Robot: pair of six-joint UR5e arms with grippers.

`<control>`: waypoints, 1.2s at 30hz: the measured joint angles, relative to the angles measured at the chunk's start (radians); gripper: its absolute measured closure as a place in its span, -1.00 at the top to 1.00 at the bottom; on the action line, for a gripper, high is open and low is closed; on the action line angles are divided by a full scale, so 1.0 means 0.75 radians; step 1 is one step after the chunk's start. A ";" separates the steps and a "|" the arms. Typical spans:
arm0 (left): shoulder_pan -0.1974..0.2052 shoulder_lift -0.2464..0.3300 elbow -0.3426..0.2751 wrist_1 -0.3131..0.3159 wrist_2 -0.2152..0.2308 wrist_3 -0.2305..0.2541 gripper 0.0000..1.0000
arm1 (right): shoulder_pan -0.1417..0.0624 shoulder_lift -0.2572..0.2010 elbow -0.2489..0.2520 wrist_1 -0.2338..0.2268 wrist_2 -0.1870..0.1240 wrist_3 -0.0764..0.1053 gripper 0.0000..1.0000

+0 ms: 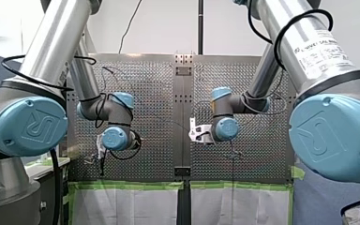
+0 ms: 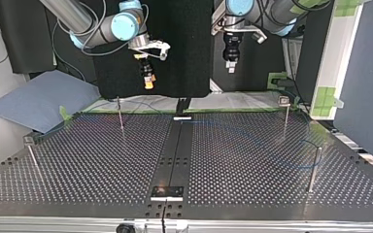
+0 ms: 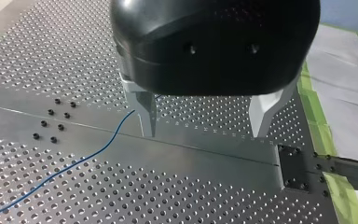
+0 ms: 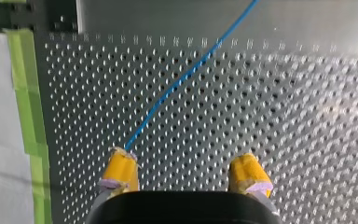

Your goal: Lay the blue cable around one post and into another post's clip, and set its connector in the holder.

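- The blue cable (image 4: 182, 78) lies flat on the perforated table (image 2: 77, 165). In the top view it is faint, on the right half, running from the central strip (image 2: 175, 155) out towards the two posts there.
- In the right wrist view its long axis runs on a diagonal. It goes from just beside the tip of one yellow pad (image 4: 120, 169) away across the plate and out of the picture.
- In the left wrist view it runs from beside one metal finger (image 3: 147, 116), across the smooth strip and off over the holes, gently curved.
- I cannot make out the connector or which way it points.
- My right gripper (image 4: 184, 168) stands spread with nothing between its pads. The cable passes outside the gap.
- My left gripper (image 3: 205, 127) is also spread wide and empty, with bare plate showing between its fingers.
- In the top view both grippers hang well above the table at its far edge, apart from each other and clear of every post.
- On the cable's side stand a clip-topped post (image 2: 285, 116) near the far edge and a plain post (image 2: 313, 167) nearer the camera, with open plate between them.
- Green tape (image 4: 28, 102) marks the table's edge just beside the cable's end near my right gripper. The plate is open on the other side.
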 joint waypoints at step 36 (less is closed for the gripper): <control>0.005 0.000 0.000 -0.037 -0.048 -0.059 1.00 | 0.151 0.002 0.006 0.066 0.133 -0.026 1.00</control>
